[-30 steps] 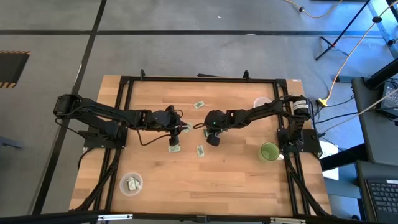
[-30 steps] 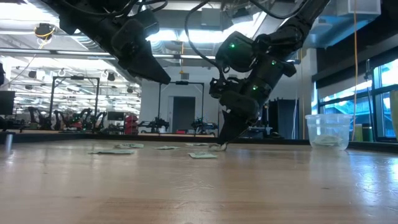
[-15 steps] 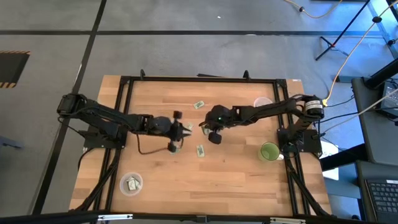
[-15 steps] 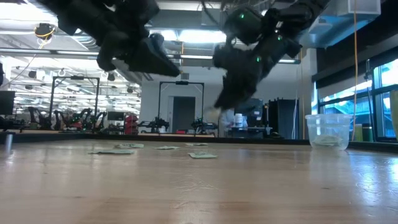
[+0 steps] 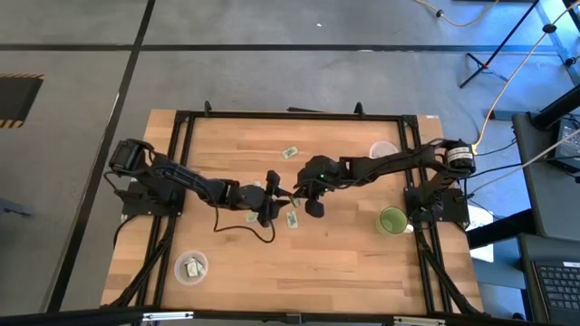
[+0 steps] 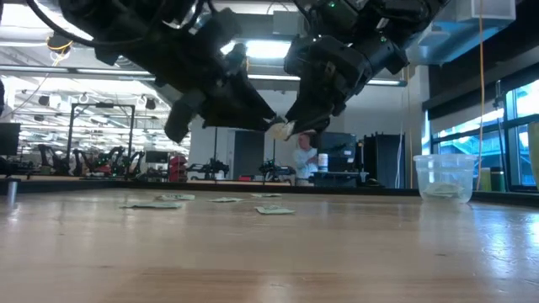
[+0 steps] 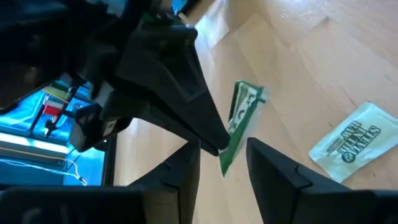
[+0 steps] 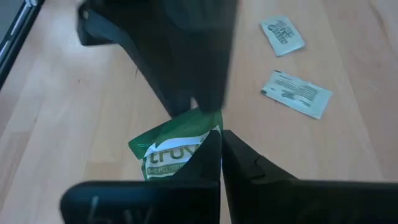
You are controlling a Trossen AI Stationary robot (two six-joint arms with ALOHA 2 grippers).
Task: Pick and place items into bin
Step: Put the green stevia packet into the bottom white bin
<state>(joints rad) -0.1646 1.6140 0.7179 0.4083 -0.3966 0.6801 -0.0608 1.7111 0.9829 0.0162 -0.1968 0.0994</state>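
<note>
My right gripper (image 8: pixel 219 134) is shut on a green and white packet (image 8: pixel 168 149), one of the items, and holds it in the air over the middle of the table (image 5: pixel 227 263). In the low view the packet (image 6: pixel 282 129) shows well above the wood. My left gripper (image 7: pixel 219 149) is open and faces the right one. Its two fingers stand on either side of the packet's (image 7: pixel 241 118) end without plainly touching it. Other packets (image 5: pixel 290 152) (image 5: pixel 292 220) lie flat on the table. A clear bin (image 5: pixel 191 266) with packets in it stands near the left front corner. My right gripper pinches the packet between its two fingertips at one side edge (image 8: pixel 202 134). The fingers (image 7: pixel 186 118) slant down from the table's right side. The packet is lifted clear of the table and sticks out past the fingertips toward my left gripper.
A clear cup (image 5: pixel 382 149) stands at the far right, also seen in the low view (image 6: pixel 444 177), and a green cup (image 5: pixel 392 220) at the right edge. More packets (image 8: pixel 283 34) (image 8: pixel 296 93) (image 7: pixel 348 143) lie on the wood below the grippers.
My right gripper has risen from the table with the packet, which is now clear of the wood. My left gripper has gone toward the table's right edge and down toward the right gripper, rolling about its own line as it went.
</note>
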